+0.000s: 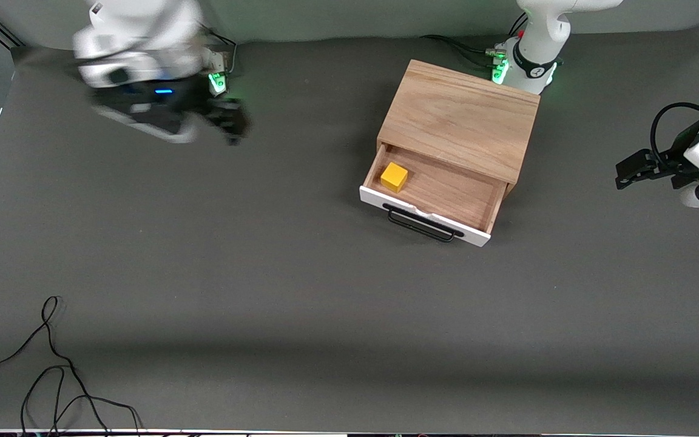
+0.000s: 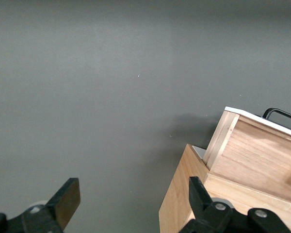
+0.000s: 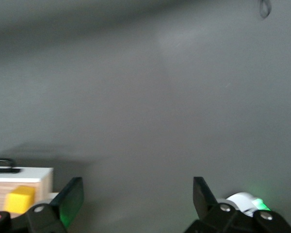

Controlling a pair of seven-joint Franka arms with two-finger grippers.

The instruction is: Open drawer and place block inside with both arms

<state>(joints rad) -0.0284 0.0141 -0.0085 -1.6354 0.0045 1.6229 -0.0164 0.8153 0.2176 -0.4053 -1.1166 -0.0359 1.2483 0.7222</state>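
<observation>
The drawer [image 1: 431, 200] stands pulled out of the wooden box [image 1: 462, 118]. The block [image 1: 394, 176] rests inside, at the corner toward the right arm's end. Left gripper [image 1: 625, 173] and right gripper [image 1: 231, 124] hover above the table [image 1: 264, 273], fingers spread, holding nothing.

Even soft light; right arm [image 1: 137, 79] motion-blurred.

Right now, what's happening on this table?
Nothing is being handled. The drawer of the wooden box stands pulled open with the yellow block lying inside it, in the corner toward the right arm's end. The right claw is open and empty, up over bare table near its own base. The left claw is also open and empty, over the table at the left arm's end, clear of the box.
</observation>
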